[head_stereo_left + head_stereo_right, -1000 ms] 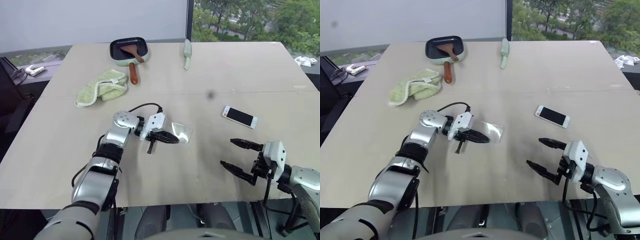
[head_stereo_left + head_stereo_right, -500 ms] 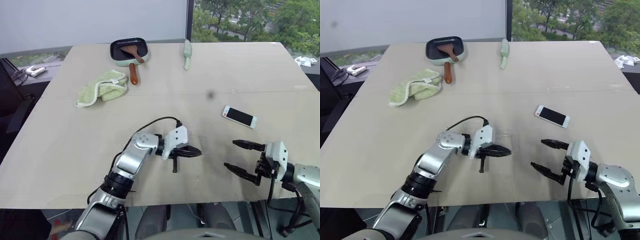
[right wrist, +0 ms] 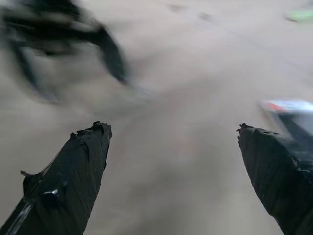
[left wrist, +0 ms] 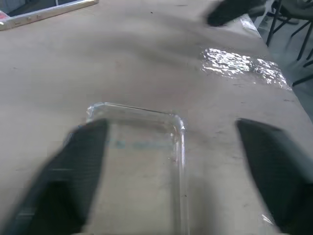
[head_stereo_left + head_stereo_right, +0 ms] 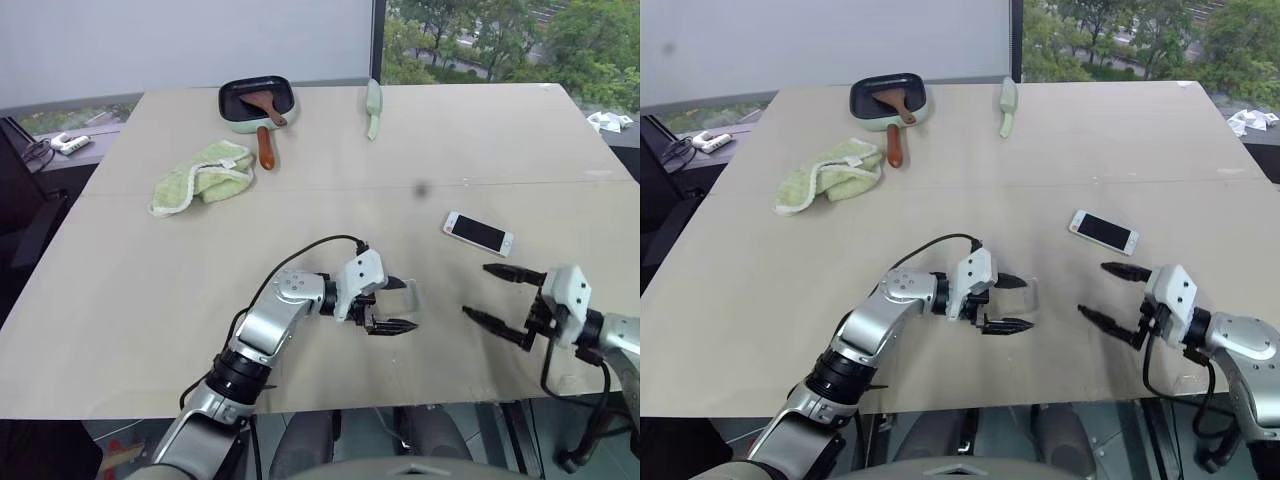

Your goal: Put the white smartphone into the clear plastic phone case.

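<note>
Phone (image 5: 478, 233) white-edged, black screen — towel (image 5: 202, 175) pale green.

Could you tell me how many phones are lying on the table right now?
1: the white smartphone lies flat on the table, toward the right side, just beyond the open right gripper.

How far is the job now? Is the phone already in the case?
Not yet. Done: the case lies on the table near the middle, between the fingers of the open left hand. In hand: nothing; the right hand is open near the phone. Left: pick up the phone and put it into the case.
</note>
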